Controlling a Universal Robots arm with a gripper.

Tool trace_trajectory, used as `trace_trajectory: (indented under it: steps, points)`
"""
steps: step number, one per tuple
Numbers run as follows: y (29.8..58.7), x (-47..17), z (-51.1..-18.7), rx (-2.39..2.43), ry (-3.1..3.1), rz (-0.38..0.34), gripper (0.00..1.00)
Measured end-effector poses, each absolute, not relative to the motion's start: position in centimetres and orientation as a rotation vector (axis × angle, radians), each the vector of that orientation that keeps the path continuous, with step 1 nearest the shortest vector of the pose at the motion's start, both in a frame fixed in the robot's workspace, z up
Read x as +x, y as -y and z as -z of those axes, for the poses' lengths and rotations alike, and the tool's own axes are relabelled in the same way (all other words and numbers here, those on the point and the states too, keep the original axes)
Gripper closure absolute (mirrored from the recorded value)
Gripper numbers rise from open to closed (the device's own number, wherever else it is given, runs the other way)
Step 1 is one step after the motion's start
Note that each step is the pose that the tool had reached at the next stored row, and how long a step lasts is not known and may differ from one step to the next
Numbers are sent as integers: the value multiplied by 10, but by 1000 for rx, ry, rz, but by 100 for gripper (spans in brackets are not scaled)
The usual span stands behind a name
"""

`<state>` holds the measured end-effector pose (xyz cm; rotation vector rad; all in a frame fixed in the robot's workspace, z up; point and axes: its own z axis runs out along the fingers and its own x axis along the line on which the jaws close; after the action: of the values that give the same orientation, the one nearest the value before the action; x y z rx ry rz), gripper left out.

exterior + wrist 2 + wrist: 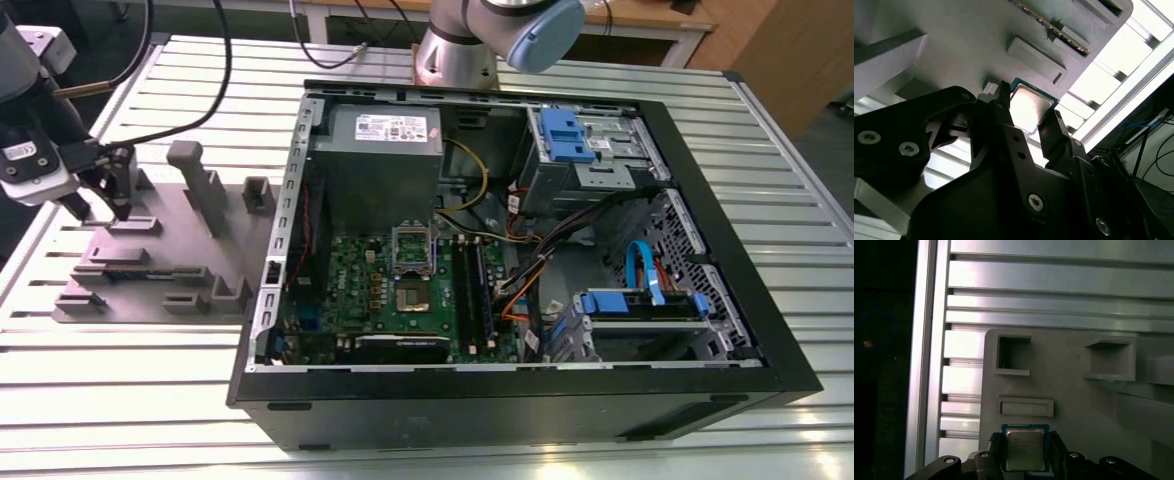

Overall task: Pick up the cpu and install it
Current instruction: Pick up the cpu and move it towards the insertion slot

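Black fingers (1054, 132) of the gripper (1029, 107) pinch the cpu (1024, 450) near the grey fixture's (1079, 405) edge, seemingly mid-pickup; lifting it calls for a level, firm hold.

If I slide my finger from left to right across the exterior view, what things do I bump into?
End effector → grey parts holder → green motherboard → blue-fronted drive bay → the computer case's black side wall.
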<state>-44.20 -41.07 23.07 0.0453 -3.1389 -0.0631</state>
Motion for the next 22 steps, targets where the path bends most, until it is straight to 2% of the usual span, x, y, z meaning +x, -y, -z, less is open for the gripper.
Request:
trace_trajectory:
  steps: [22]
  points:
    - [411,-442,-270,45,3139,63,53]
